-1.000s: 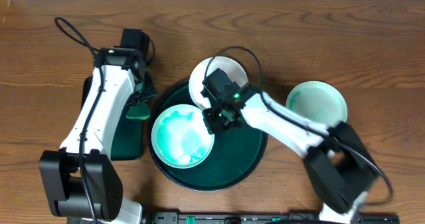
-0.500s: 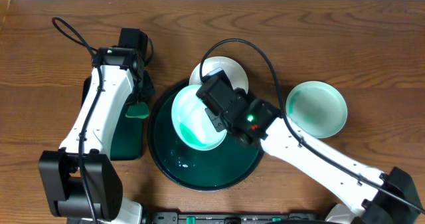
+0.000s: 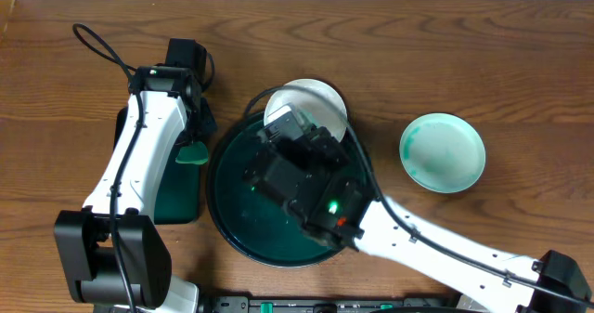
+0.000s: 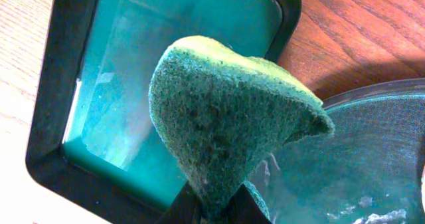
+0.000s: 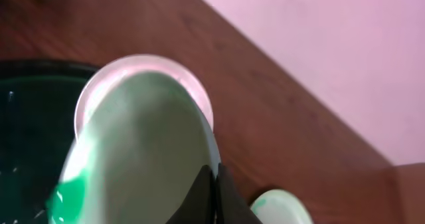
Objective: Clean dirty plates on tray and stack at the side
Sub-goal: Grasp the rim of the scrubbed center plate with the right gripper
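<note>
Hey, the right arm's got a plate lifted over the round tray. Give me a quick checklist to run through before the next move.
1. Grip: right gripper shut on the rim of the held plate: ok.
2. Held plate clean: not ok, green smear at its lower edge.
3. Tool: left gripper shut on the sponge: ok.
4. Sponge against held plate: not ok, it hangs over the rectangular tray's right edge.
5. Stack base: tinted plate lies on the table right of the round tray: ok.
6. Held plate clear of the white plate: cannot tell.
</note>
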### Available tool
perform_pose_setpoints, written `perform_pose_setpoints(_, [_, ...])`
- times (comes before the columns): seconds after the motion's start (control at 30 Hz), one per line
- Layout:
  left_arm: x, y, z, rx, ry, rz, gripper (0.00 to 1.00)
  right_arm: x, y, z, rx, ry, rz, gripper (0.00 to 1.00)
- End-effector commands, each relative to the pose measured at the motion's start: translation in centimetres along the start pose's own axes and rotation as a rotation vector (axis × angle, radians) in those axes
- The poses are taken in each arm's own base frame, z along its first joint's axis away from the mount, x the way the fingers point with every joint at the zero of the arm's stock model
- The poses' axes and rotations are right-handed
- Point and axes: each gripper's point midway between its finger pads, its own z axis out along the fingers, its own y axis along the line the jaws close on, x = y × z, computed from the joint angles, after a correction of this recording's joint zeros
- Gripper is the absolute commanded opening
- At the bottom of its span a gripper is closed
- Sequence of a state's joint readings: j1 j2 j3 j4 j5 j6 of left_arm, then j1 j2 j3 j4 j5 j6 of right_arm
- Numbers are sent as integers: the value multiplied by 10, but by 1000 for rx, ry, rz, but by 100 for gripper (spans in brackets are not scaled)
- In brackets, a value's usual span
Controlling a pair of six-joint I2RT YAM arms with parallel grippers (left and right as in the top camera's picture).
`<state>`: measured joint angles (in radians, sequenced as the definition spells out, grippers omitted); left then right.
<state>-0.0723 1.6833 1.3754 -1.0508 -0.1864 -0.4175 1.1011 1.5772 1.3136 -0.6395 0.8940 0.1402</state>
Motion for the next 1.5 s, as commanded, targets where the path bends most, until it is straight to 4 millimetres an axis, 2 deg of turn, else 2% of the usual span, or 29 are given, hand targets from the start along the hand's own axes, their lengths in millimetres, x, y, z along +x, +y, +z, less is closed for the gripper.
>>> perform_pose_setpoints(0.0, [-6,3,-3,-10,-18,9,8,-18,-15,-19,97,-74,-42,1])
perform_pose_setpoints(0.27, [-6,3,-3,-10,-18,9,7,-27,-18,-32,165,-117,-89,1])
perform_pose_setpoints(0.43, [-6,3,-3,-10,-18,9,7,-18,-14,-17,65,-70,19,1])
perform_pose_setpoints(0.57, [-6,3,-3,-10,-18,10,7,5,-6,7,-144,62,102,3])
perform_pose_setpoints(0.63, [-6,3,-3,-10,-18,9,7,21,-5,20,-247,153,154,11])
perform_pose_setpoints(0.73, [-6,3,-3,-10,-18,9,7,45,-11,37,-410,286,248,29])
perform_pose_setpoints(0.9, [-6,3,-3,-9,-18,9,8,75,-28,64,-616,418,367,37])
perform_pose_setpoints(1.0, [-6,3,-3,-10,-18,9,7,95,-27,79,-722,480,377,41])
perform_pose_setpoints(1.13, [-6,3,-3,-9,-18,9,7,126,-7,91,-860,595,377,42])
perform_pose_setpoints(1.2, [-6,3,-3,-9,-18,9,7,138,10,93,-936,645,379,41])
perform_pose_setpoints(1.33, [-6,2,-4,-9,-19,9,7,152,29,96,-1010,701,380,39])
perform_pose_setpoints(1.47, [-6,2,-4,-9,-19,9,7,160,33,98,-1013,731,382,33])
